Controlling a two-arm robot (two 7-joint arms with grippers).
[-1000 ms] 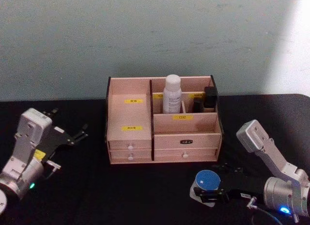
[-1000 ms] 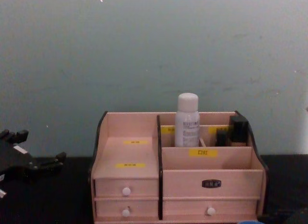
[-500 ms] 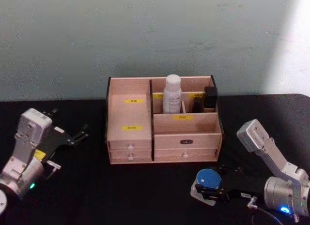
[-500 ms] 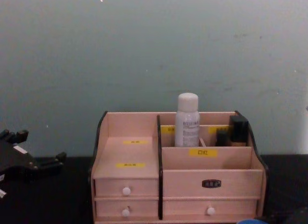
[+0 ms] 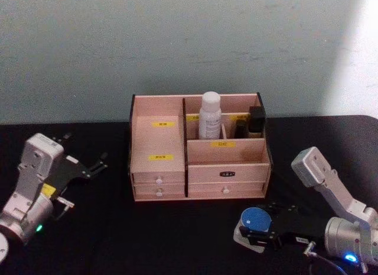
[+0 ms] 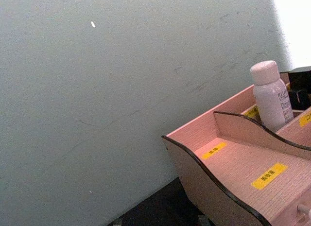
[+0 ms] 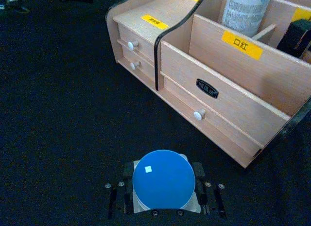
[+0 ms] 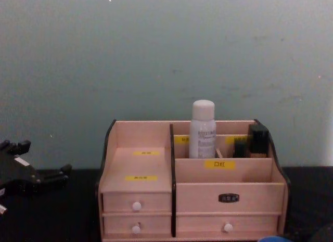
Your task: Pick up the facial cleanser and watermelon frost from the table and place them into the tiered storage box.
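The watermelon frost, a squat jar with a round blue lid, sits low over the black table in front of the tiered storage box. My right gripper is shut on the jar, one finger pressed against each side. In the head view the watermelon frost lies right of centre, in front of the tiered storage box. The facial cleanser, a slim white bottle, stands upright in a back compartment of the box. My left gripper rests open at the left, away from the box.
Small black items stand in the box's back right compartment, beside the facial cleanser. The black table stretches in front of the box's drawers. A pale wall rises close behind the box.
My right gripper has closed on the blue-lidded jar. The left arm and the white bottle have not moved.
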